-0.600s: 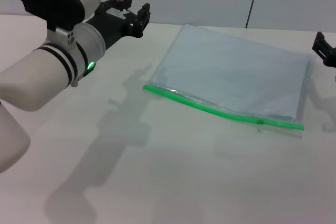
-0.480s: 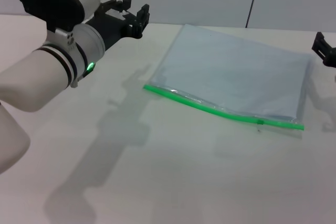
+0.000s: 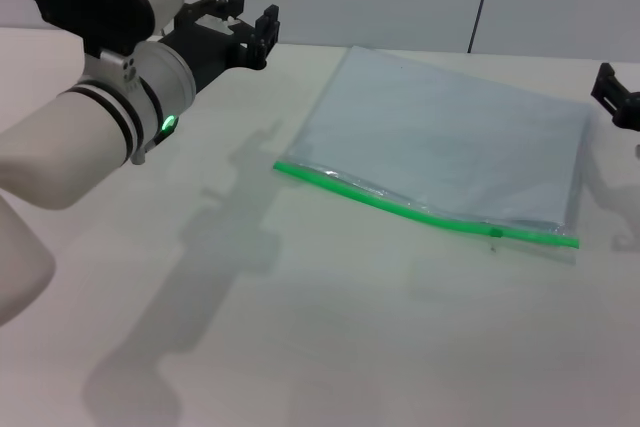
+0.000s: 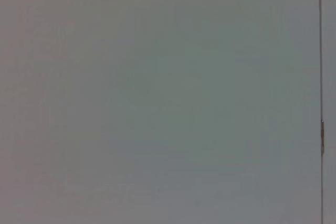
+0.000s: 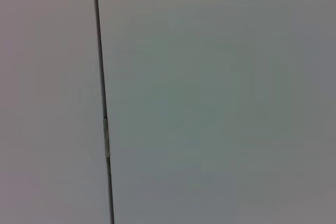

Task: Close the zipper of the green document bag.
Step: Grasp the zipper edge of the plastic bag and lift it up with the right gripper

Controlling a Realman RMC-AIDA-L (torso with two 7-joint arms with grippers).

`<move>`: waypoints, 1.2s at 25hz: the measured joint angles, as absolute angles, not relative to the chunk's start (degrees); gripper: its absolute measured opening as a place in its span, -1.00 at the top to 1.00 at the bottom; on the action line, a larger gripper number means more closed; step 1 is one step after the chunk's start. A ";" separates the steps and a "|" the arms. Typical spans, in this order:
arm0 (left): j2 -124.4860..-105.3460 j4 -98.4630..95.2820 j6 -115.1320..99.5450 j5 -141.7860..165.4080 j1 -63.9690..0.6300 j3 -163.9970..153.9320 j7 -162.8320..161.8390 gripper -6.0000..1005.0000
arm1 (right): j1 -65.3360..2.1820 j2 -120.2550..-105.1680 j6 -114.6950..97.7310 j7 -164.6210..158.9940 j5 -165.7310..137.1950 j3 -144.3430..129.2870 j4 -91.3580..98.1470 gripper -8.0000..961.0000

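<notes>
Zipper seen along bag's near edge, slider toward right end; right pincer nearer, state untellable; left pincer held part open.

Right tool cut off by frame edge; slider tiny.

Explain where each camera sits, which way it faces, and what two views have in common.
Head view: on the robot's head, looking down at the green document bag on the table; left gripper raised, right gripper at the edge.
Left wrist view: faces a blank wall; no fingers.
Right wrist view: likewise.
Shared: both show a thin dark line.
</notes>
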State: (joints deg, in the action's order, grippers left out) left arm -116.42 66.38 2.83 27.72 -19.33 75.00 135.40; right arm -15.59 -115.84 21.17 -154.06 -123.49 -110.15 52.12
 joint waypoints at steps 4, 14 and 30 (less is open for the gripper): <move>-116.41 66.35 2.72 27.69 -19.34 74.98 135.31 0.17 | -16.12 -115.83 19.51 -153.94 -123.71 -110.25 52.28 -0.83; -115.83 66.93 2.30 27.68 -18.19 75.12 132.29 0.17 | -10.46 -113.45 2.26 -153.51 -136.67 -109.80 66.27 -0.83; -114.96 66.96 2.20 27.69 -16.42 75.16 129.38 0.17 | -3.58 -115.94 -31.21 -130.84 -144.91 -105.91 82.94 -0.83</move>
